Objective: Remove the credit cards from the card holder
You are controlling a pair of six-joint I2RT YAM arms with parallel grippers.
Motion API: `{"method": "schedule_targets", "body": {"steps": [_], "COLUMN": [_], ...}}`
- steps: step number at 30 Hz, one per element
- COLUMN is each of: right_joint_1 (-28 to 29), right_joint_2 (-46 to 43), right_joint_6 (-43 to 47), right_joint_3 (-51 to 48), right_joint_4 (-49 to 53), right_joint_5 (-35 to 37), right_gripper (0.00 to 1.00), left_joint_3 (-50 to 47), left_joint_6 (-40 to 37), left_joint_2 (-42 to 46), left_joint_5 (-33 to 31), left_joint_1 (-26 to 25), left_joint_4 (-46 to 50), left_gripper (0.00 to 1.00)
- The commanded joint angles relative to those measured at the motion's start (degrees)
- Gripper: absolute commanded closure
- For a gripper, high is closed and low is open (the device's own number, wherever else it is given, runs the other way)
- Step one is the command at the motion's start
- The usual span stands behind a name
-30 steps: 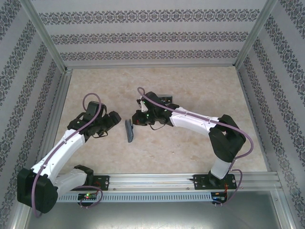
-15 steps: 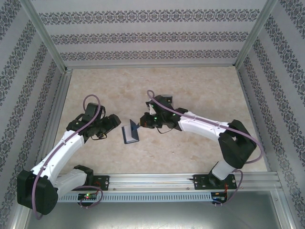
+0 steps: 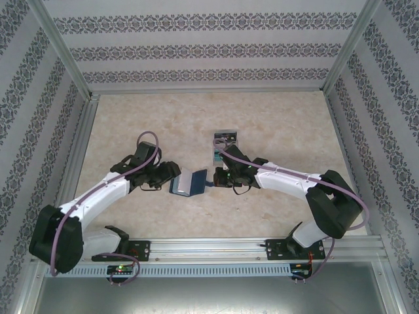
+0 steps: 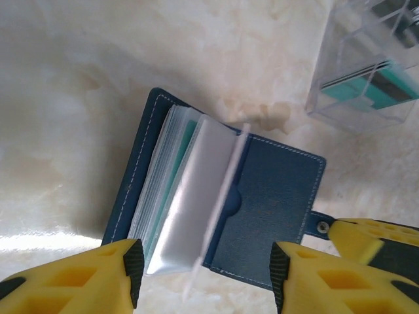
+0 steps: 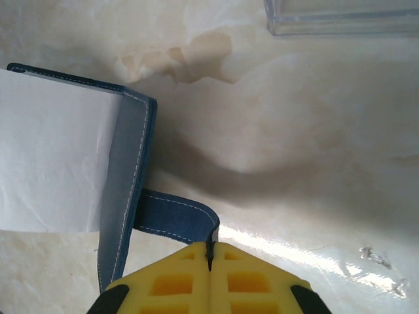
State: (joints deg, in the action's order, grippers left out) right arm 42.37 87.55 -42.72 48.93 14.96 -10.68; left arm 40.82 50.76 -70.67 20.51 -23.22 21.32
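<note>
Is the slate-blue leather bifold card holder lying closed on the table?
No: in the left wrist view the card holder lies open, its clear sleeves fanned up between the covers.

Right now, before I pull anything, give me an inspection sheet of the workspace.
Surface: beige marbled table, glare patches.
Job's things: card holder lying open, sleeves fanned, teal card inside one; more cards in the clear box.
Clutter: clear box beyond the holder.
Tools: right tool shut on the clasp tab; left tool open, astride the holder's edge.
Cables: purple cables looped along both arms, off the holder.
Surroundings: patterned walls, aluminium frame.
</note>
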Motion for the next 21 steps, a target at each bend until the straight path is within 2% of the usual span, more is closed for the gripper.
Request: {"method": "schedule_targets", "body": {"steps": [1, 9, 16, 21], "right_joint_1": [0.27, 0.3, 0.56, 0.54], "right_joint_2": [0.34, 0.61, 0.69, 1.0], "right_joint_6": [1.7, 1.59, 1.5, 1.14], "right_joint_3": [0.24, 0.48, 0.4, 0.16], "right_joint_4": [0.9, 0.56, 0.47, -0.07], "right_joint_5": [2.15, 1.89, 1.98, 2.07], "right_gripper": [1.0, 1.0, 1.0, 1.0], "left_joint_3": [0.26, 0.65, 1.87, 2.54], "left_joint_6": [-1.0, -1.52, -2.6, -1.51], "left_joint_2": [-1.82, -7.12, -11.18, -13.2], "left_joint_5": [-0.38, 1.21, -0.94, 1.45], "left_joint_1": [-1.3, -3.84, -5.1, -7.23], "left_joint_4": [-3.48, -7.68, -5.42, -10.12], "left_gripper": [0.44, 0.44, 0.44, 0.44]}}
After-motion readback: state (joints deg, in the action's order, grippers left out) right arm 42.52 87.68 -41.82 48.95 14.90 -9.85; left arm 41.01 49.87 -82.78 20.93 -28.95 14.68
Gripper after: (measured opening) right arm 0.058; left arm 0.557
